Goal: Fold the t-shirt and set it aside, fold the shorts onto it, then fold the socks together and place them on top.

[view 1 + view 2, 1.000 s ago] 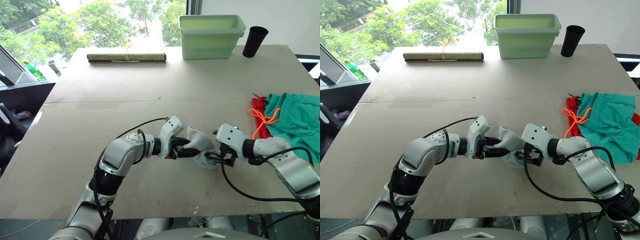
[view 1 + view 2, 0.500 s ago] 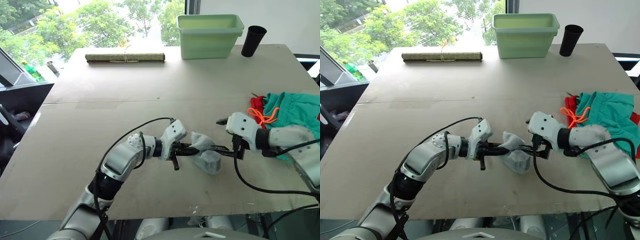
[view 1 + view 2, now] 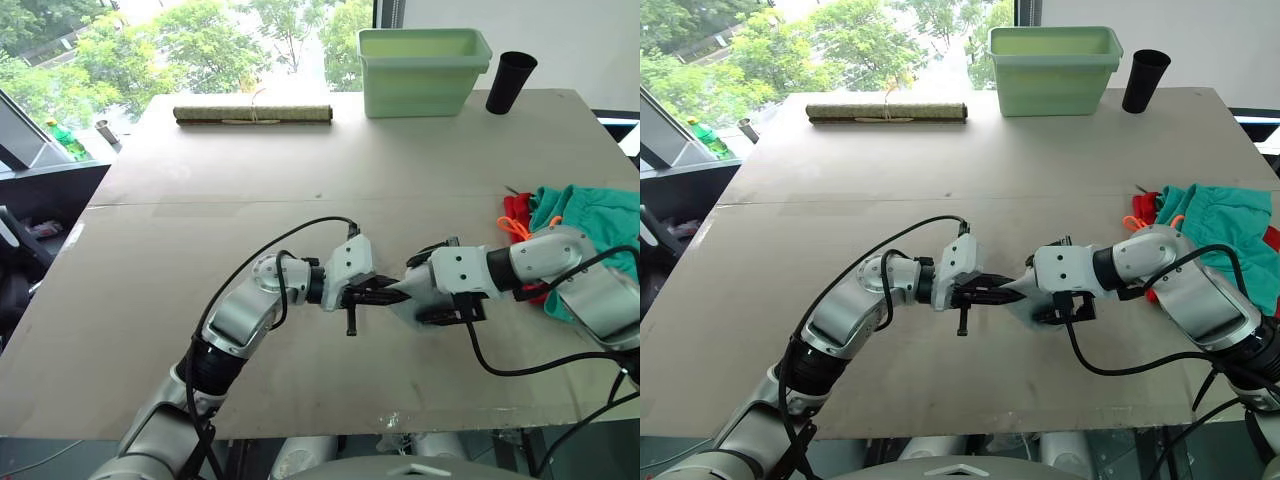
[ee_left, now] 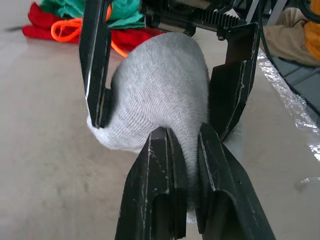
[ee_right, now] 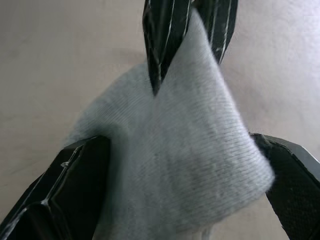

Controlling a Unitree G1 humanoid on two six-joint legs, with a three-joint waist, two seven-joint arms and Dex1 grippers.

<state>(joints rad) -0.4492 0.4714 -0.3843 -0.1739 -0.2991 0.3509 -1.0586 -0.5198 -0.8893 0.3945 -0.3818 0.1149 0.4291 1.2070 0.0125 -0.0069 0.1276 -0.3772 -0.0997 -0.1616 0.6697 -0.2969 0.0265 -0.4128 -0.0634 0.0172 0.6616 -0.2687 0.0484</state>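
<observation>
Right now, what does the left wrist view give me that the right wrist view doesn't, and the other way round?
Left wrist view: the teal-green shorts, their orange drawstring and the red t-shirt piled behind the sock, plus the table's front edge. Right wrist view: the left hand pinching the sock's far end from the opposite side, against bare tabletop. Both: the grey-white socks bundled between the two hands, with the right hand spread around them.
</observation>
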